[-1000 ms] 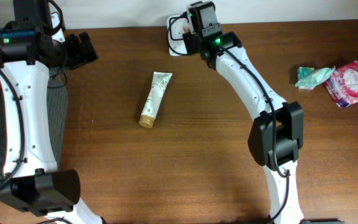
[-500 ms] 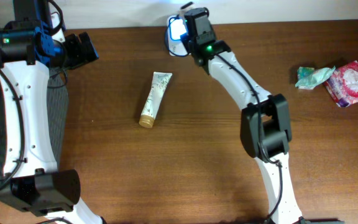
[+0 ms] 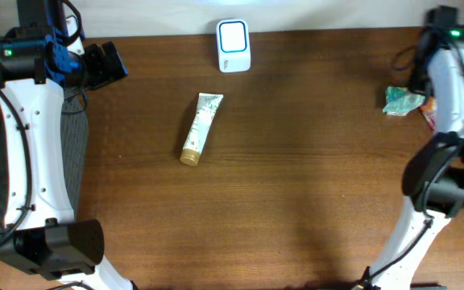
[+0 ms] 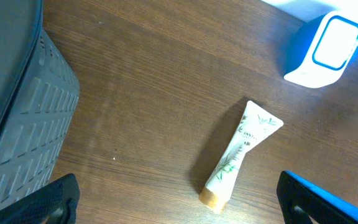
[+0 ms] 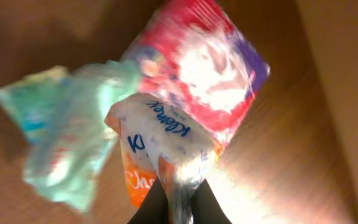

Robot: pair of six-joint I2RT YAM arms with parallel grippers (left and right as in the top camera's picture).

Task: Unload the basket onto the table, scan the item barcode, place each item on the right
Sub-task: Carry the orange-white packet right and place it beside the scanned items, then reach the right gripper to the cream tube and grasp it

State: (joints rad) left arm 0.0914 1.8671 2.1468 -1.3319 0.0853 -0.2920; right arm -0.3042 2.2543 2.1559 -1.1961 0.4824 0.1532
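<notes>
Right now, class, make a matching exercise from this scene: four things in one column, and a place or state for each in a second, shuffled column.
Things:
1. squeeze tube
2. barcode scanner
3. Kleenex pack
4. left gripper

Places or states:
A. pinched in the right gripper
B. open, holding nothing
C. lying flat in the middle of the table
D. at the table's far edge

Pairs: 1-C, 2-D, 3-A, 4-B
</notes>
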